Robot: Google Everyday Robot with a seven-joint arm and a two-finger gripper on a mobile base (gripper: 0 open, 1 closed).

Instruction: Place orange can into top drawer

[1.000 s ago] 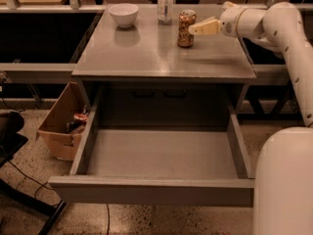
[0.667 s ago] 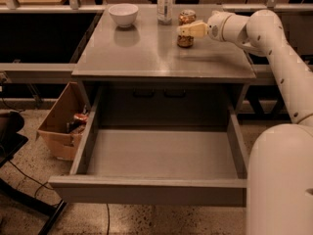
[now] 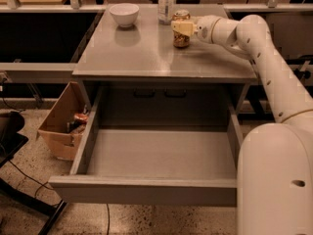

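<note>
The orange can stands upright at the back right of the grey cabinet top, just in front of a clear bottle. My gripper reaches in from the right at the can's upper half and overlaps it. The white arm runs back to the right and down to the robot body at the lower right. The top drawer is pulled out wide below the cabinet top, and nothing lies inside it.
A white bowl sits at the back left of the top. The clear bottle stands right behind the can. A brown cardboard box holding items stands on the floor left of the drawer. Dark chair legs are at the far left.
My gripper has moved left across the cabinet top from beside the can to over its upper half. The can has shifted slightly left; the bowl, bottle and drawer have not moved.
</note>
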